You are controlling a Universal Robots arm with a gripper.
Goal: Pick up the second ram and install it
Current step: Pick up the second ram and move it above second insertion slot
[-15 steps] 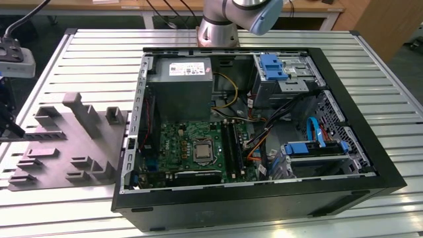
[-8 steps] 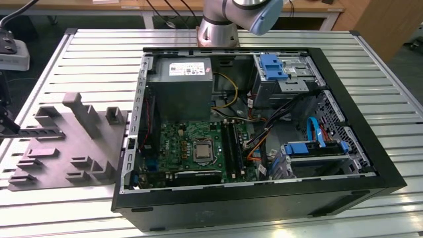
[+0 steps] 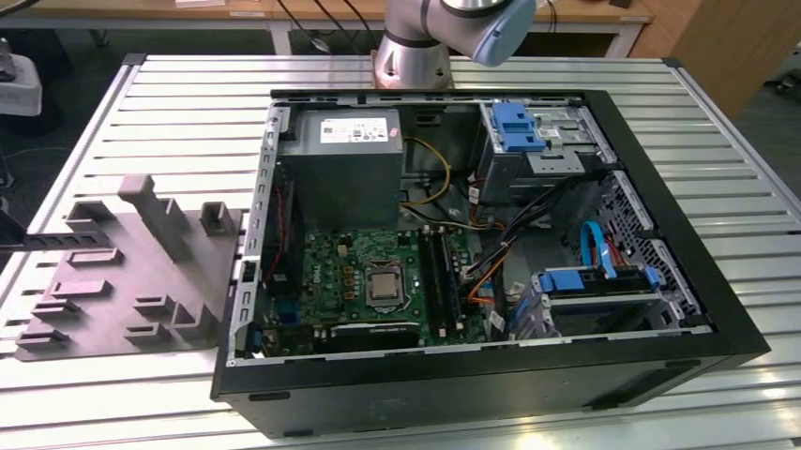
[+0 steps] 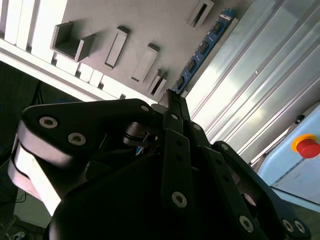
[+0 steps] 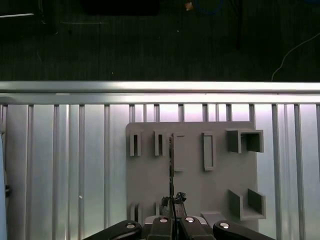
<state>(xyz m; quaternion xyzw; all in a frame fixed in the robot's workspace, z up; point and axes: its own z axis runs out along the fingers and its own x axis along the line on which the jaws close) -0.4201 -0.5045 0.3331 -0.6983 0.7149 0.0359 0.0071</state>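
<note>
Tool clenched on second ram | second wrist view: chips; first wrist view: edge-on

The ribbed silvery metal desk gleams, smooth and brushed. The grey moulded plastic tray looks matt, as does the black metal computer case. The black hand has a satin sheen, and the long blue-green memory stick is faintly glossy.

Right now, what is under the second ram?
The grey fixture plate lies under the second ram, which is held on edge, the gripper shut on one end. Its lower edge is clear of the plate.
</note>
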